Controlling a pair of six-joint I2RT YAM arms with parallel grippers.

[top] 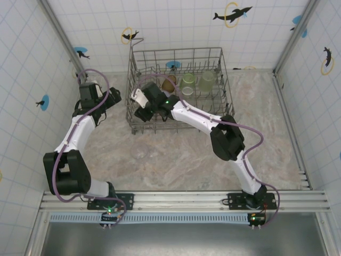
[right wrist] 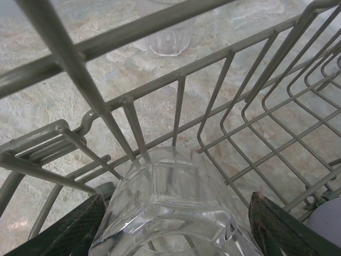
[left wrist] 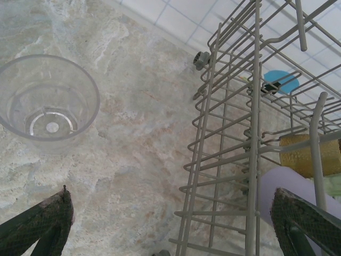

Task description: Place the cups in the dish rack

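Presently in right pincer (right wrist: pixel 176 201): a held clear cup (right wrist: pixel 170 224), pinched between the two fingers as far as we can judge, low in the near left corner of the dish rack (top: pixel 216 106) (mouth up or down, we cannot tell).
Left pincer (left wrist: pixel 170 193): spread wide, holding nothing, hovering over the desk (top: pixel 186 160) just outside the rack's left wall.
Loose clear cup (left wrist: pixel 48 101): upright on the desk, in front of the rack and apart from it.
Racked: amber cup (top: pixel 169 82) and two green cups (top: pixel 187 82) in the back row; lilac cup (left wrist: pixel 287 186) in front of the amber one, just beside the right pincer.
Stage, by our reckoning: setting down; one cup on the desk left to load.
Risk, snagging: the wires stand close round the held cup, so we expect its edge could catch on a tine and leave it tilted.
Risk, toppling: let go while it leans, the cup may roll across the rack floor (smooth plastic, little friction).
Risk, neighbour: a sideways drift of the right pincer would knock the lilac cup.
Risk, left side: one left finger sits near the rack wall, so a careless swing toward the loose cup could strike the wire.
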